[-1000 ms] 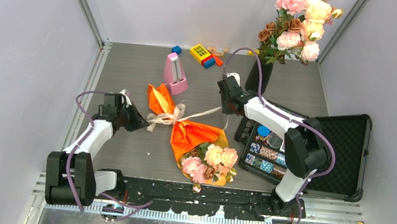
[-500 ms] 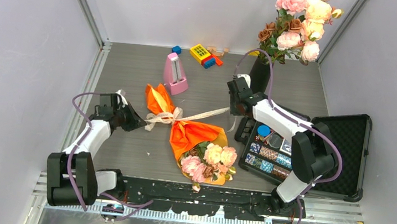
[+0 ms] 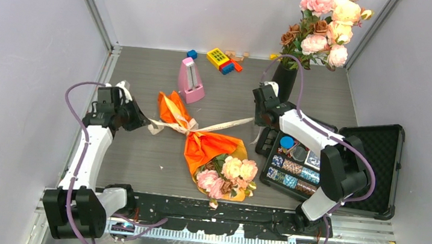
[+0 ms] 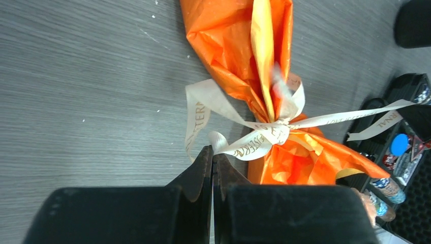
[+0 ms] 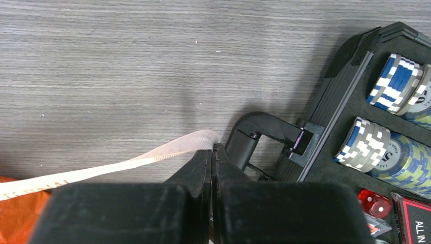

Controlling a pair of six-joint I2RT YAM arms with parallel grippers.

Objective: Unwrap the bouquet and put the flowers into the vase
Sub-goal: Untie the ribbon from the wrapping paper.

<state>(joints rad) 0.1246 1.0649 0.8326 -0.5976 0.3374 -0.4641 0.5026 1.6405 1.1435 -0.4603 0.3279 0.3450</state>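
Overhead view of a grey, wood-grained worktop (image 3: 130, 161) inside pale walls. The bouquet (image 3: 210, 152) lies flat at the centre, a cone of crinkly orange paper. Its fabric flowers (image 3: 231, 175), soft pink and peach roses, spill out toward 5 o'clock, and its pinched paper tail fans out toward 11 o'clock. A flat cream ribbon (image 4: 264, 129) printed with brown lettering is knotted around the narrow waist of the cone.

The left claw (image 4: 212, 152) sits at 9 o'clock from the knot. Its two black fingers are pressed fully together on a looped end of the ribbon, which runs nearly straight back to the knot. The right claw (image 5: 212, 148) sits at 2 o'clock from the knot. Its fingers are likewise squeezed together, and they pinch partway along the other ribbon tail, which stretches taut above the worktop.

The vase (image 3: 283, 80), tall, slim and glossy black, stands upright at 1 o'clock, just beyond the right claw. It holds a separate bunch of roses (image 3: 324, 24). A pink pyramid-shaped metronome (image 3: 191, 80) stands at 12 o'clock beside the paper tail, and small coloured blocks (image 3: 223, 59) lie behind it. An open black case (image 3: 393, 171) lined with foam lies at 3 o'clock, with stacked striped poker chips (image 5: 376, 147) in its tray
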